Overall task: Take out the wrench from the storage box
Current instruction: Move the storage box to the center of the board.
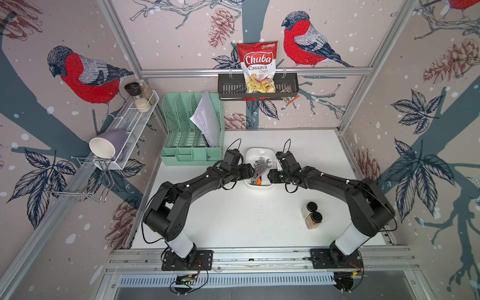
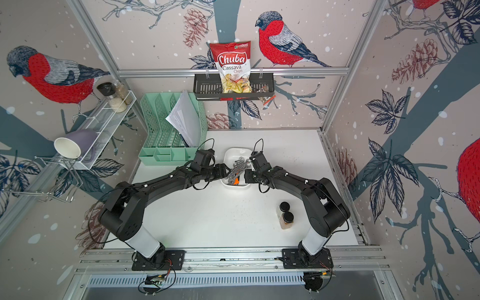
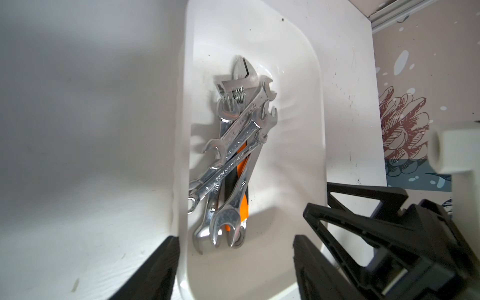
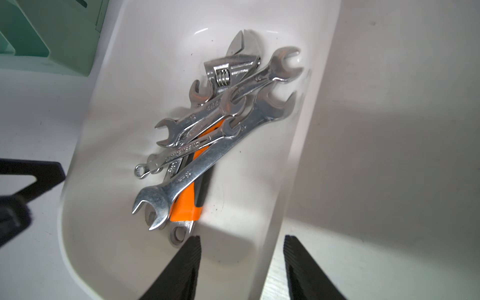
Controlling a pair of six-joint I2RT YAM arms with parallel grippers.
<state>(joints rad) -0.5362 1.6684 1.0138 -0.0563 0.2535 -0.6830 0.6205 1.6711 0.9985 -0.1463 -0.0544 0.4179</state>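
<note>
The storage box [image 1: 253,155] [image 2: 233,153] is a shallow white tub at the middle of the table. Several steel wrenches [image 1: 261,168] [image 3: 233,155] [image 4: 207,135] lie piled in it, among them an adjustable wrench with an orange-and-black handle. My left gripper [image 1: 250,172] [image 3: 235,238] is at the box's left rim, jaws wide apart and empty. One of its fingers [image 3: 161,267] is outside the left wall. My right gripper [image 1: 271,174] [image 4: 241,236] straddles the right wall. One finger [image 4: 187,259] is inside by the orange handle's ring end, the other outside.
Two black-capped spice jars [image 1: 311,215] lie on the table to the near right. A mint-green file organiser [image 1: 192,135] with papers stands far left of the box. A black basket [image 1: 228,88] with a chips bag hangs on the back rail. A wire shelf [image 1: 135,122] lines the left wall.
</note>
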